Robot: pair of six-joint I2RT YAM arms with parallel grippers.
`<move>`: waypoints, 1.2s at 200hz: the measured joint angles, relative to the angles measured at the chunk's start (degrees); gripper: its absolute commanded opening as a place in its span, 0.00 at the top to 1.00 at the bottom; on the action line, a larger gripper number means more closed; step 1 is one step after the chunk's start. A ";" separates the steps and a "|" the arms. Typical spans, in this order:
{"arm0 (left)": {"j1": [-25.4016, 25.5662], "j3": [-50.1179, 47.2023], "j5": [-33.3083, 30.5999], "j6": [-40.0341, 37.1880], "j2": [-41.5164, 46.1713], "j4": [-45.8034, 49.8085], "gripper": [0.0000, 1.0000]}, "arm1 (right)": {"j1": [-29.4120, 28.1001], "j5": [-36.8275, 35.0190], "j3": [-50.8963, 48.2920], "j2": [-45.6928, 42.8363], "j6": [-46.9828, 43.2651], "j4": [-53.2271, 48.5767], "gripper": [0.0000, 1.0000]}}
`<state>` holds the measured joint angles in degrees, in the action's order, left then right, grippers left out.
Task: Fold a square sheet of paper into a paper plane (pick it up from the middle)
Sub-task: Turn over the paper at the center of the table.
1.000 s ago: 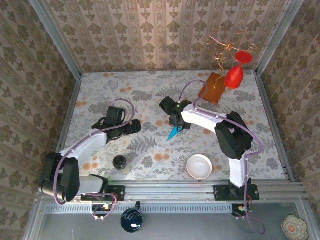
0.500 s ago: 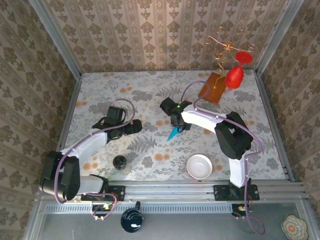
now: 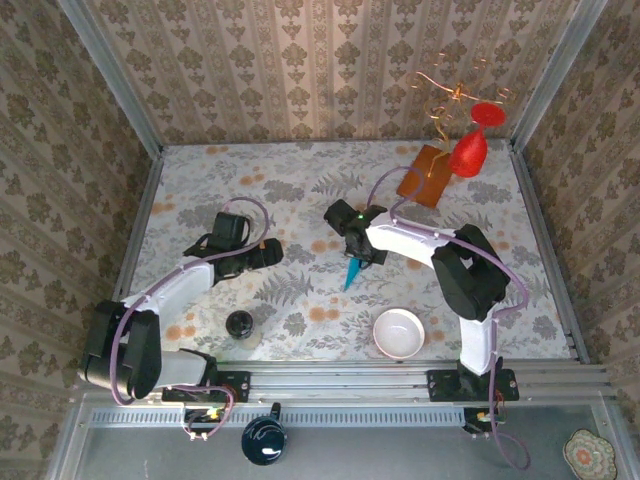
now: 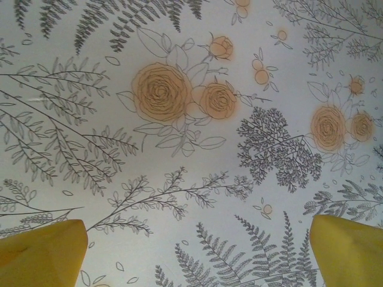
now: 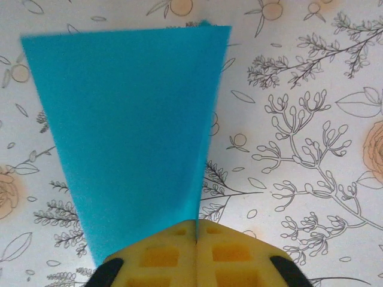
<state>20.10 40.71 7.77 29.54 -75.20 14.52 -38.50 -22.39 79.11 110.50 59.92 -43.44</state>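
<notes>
White bowl (image 3: 398, 333) on floral table (image 3: 300, 190). Teal paper (image 5: 131, 131), folded to narrow tapered wedge, pinched by closed right pincer (image 5: 197, 239). Wide-open left pincer (image 4: 194, 248) over table.

the teal-blue paper (image 5: 131, 131) is folded narrow, pinched at its side edge.

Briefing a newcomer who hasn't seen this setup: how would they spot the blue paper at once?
On the floral table, look near the middle, beyond the white bowl, at the right gripper. Pinched in its shut jaws is the folded teal paper, a narrow tapering wedge. Nothing else on the tabletop is bright blue.
</notes>
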 measured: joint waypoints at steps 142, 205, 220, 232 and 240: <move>-7.41 -4.79 12.55 7.85 4.20 -8.70 0.09 | 5.62 35.76 -14.34 -10.10 -15.63 41.68 1.00; -1.46 -4.66 15.91 11.96 -2.49 -13.09 0.29 | 9.33 50.05 -22.05 -1.97 -10.36 59.25 0.99; 0.04 -4.33 16.31 12.79 -4.66 -13.75 0.32 | 10.62 51.63 -23.41 -0.74 -9.73 61.55 0.99; 1.05 -3.48 16.55 13.60 -6.54 -14.19 0.35 | 11.41 52.33 -24.13 0.02 -9.11 62.86 0.98; 1.70 -2.64 16.70 13.97 -7.69 -14.45 0.37 | 11.87 52.68 -24.44 0.33 -8.92 63.36 0.98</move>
<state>21.80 38.06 24.47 43.51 -82.89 0.08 -26.63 30.28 54.68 110.83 51.00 19.92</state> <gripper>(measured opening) 0.654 0.067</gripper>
